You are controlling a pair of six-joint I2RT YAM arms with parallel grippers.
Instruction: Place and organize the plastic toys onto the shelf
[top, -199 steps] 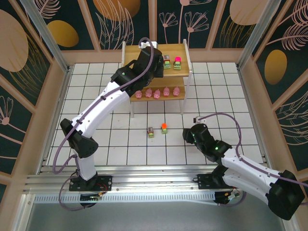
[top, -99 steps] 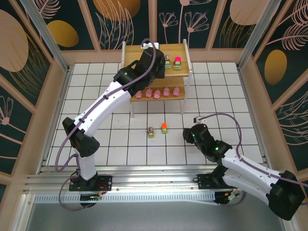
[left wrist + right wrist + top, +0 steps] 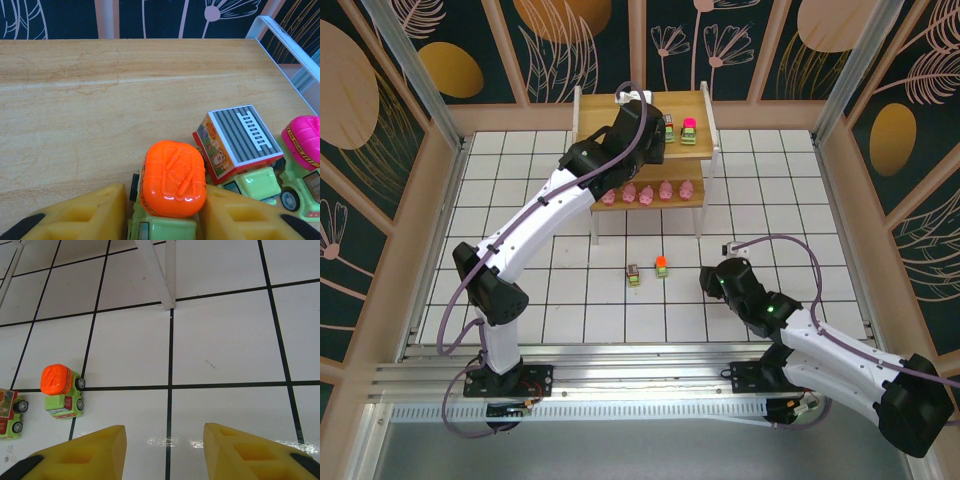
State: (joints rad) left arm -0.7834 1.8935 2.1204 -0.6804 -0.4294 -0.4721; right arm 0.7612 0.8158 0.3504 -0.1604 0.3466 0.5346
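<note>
Three vehicles stand on the top tier of the shelf (image 3: 592,110). The orange-topped vehicle (image 3: 172,177) is framed by the left jaws, with a grey-roofed vehicle (image 3: 240,140) just beside it and a magenta-topped vehicle (image 3: 302,142) beyond. Whether the left jaws pinch it or merely flank it cannot be told. A full spread and a straight lift are advised, so the row is not nudged. The right jaws are held spread and empty over the surface (image 3: 225,340), near a second orange-topped vehicle (image 3: 61,390).

The shelf (image 3: 100,90) was pale matt wood with visible grain, the orange-topped toy (image 3: 172,178) was shiny smooth plastic, and the white tiled floor (image 3: 225,340) looked pretty glossy too.
</note>
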